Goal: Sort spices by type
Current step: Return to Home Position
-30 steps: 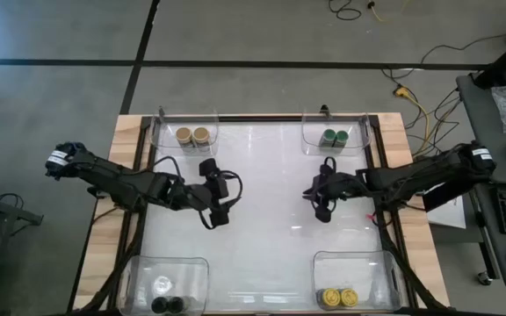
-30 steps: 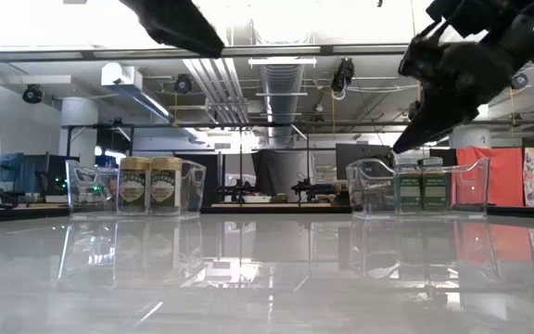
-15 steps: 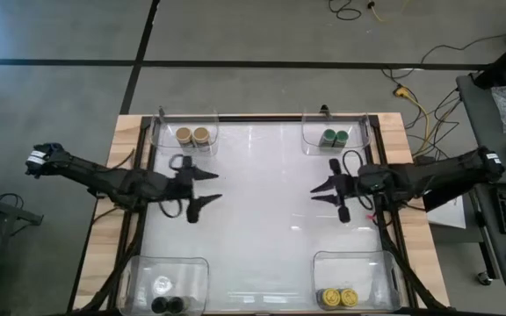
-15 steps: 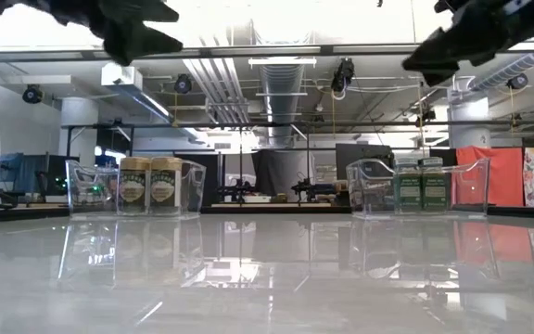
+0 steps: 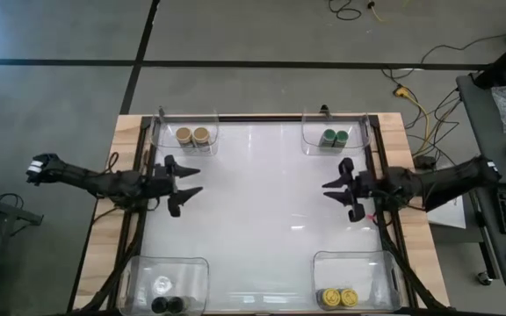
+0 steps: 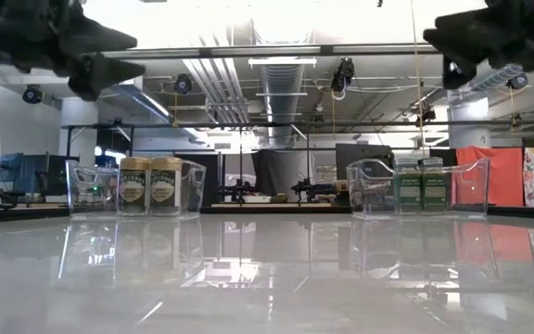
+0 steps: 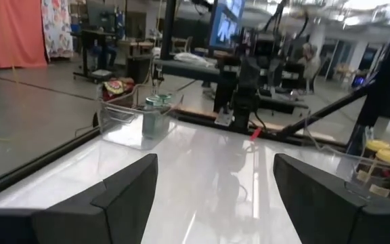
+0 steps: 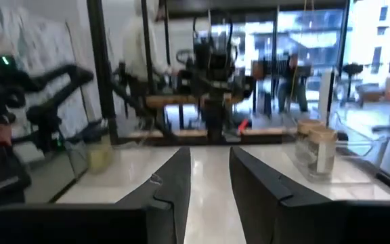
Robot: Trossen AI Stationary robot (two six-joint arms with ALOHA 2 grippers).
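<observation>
High view is showing the left gripper (image 5: 191,181) and the right gripper (image 5: 328,190) hanging empty with fingers spread, each near a clear plastic rectangular tub (image 5: 165,136) — a careless swing could be clipping a wall and toppling jars. The tiny cylindrical spice jars are standing upright in pairs, one corner tub each — tan-lidded jars (image 5: 184,135), green-lidded jars (image 5: 329,137), black-lidded jars (image 5: 177,305), yellow-lidded jars (image 5: 330,298).

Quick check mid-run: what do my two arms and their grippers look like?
The left arm and right arm are slim, black, jointed links; a white band marks the left one. The left gripper and right gripper each have two flat, tapering black fingers.
</observation>
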